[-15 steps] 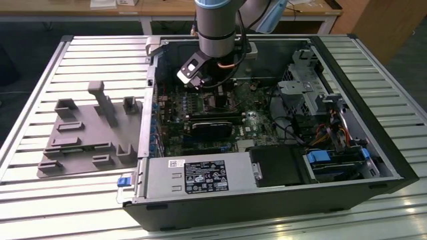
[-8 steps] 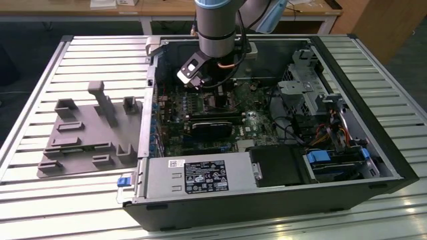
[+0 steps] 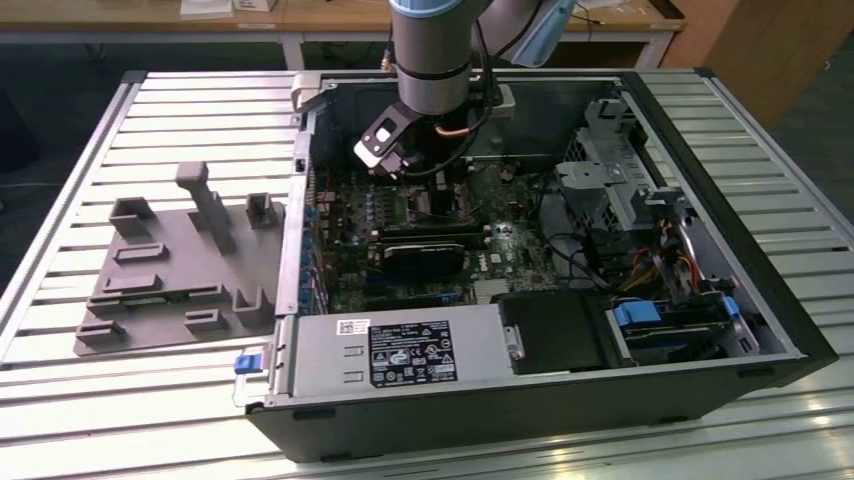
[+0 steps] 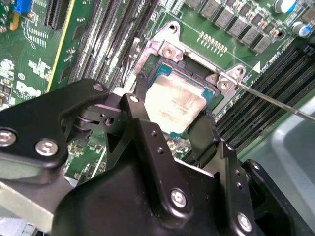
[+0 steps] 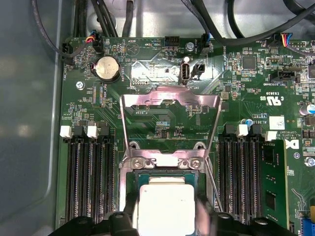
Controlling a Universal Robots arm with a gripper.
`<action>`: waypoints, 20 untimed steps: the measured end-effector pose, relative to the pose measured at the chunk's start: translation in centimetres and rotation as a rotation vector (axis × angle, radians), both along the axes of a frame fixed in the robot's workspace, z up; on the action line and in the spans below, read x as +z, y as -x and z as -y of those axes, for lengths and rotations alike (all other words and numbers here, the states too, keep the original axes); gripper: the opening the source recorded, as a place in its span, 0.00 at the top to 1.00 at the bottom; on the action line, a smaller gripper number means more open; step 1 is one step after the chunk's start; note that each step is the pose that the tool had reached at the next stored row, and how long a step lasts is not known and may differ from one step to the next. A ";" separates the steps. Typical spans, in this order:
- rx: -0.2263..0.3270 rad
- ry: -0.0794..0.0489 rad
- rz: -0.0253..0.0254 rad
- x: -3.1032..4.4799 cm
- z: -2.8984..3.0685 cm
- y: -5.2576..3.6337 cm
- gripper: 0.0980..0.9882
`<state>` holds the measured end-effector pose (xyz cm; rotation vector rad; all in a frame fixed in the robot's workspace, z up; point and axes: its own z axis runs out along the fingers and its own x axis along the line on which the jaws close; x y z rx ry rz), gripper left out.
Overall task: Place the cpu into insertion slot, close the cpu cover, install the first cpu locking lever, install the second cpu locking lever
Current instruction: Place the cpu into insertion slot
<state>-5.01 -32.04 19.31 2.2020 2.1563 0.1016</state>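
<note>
Cpu (image 4: 174, 104) in insertion slot (image 4: 197, 63), end effector (image 4: 172, 109) gripping its edges; first wrist view shows cpu cover (image 5: 170, 97) flipped open.

1. In the exterior view, a table (image 3: 80, 420) of pale metal slats is seen, with the slats running across the frame from left to right.
2. A black computer case (image 3: 534, 425) is laid on its side on the slats, open side up, and takes up the centre and right of the frame.
3. A grey moulded fixture (image 3: 147, 300) with upright posts and small recesses is set flat on the slats at centre left, just beside the case's left wall.
4. Whether the fixture and the case touch cannot be told.
</note>
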 end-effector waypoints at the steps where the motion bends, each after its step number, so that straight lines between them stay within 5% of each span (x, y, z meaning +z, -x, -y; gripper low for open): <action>1: 0.000 0.000 0.0000 0.00 0.00 0.00 0.42; 20: 0.000 0.000 0.0001 0.74 0.00 0.00 0.42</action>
